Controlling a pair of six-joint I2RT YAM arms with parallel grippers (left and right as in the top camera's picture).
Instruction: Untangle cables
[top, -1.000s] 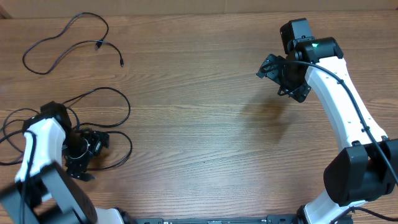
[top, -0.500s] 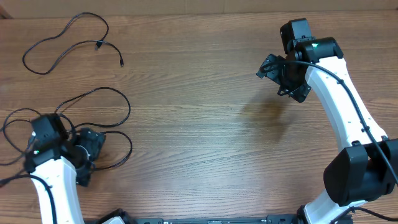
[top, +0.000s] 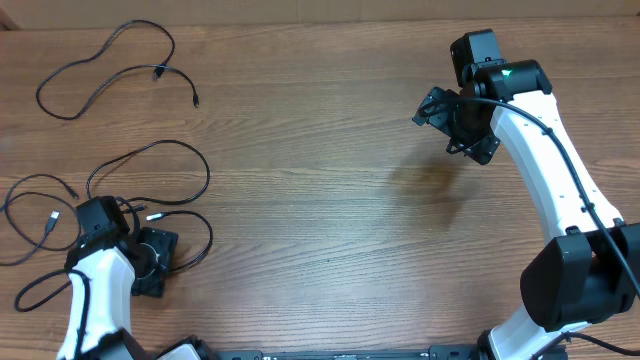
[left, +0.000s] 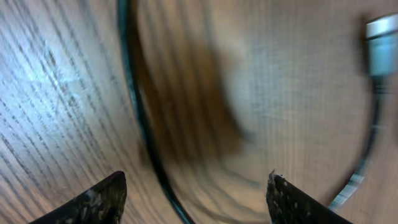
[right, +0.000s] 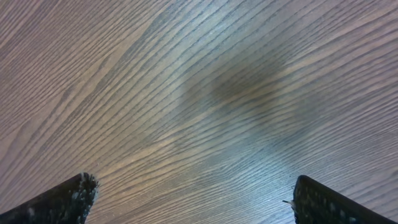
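Note:
A tangle of black cables (top: 150, 148) lies at the table's left, with loops overlapping and two light plug ends (top: 52, 218) showing. A separate black cable (top: 100, 60) lies apart at the far left. My left gripper (top: 150, 262) is low over the tangle's front part and open. In the left wrist view a black cable strand (left: 140, 124) runs between its open jaws (left: 196, 182), and a silver plug (left: 380, 43) lies at the upper right; the view is blurred. My right gripper (top: 450, 122) is open and empty at the far right, over bare wood (right: 194, 182).
The wooden table (top: 330, 200) stretches between the two arms. The left arm's white link (top: 95, 290) lies along the front left edge. The right arm's white link (top: 545, 160) crosses the right side.
My left arm has turned, and its gripper has lowered a little. More of the tangle and both plug ends now show. The right arm has not moved.

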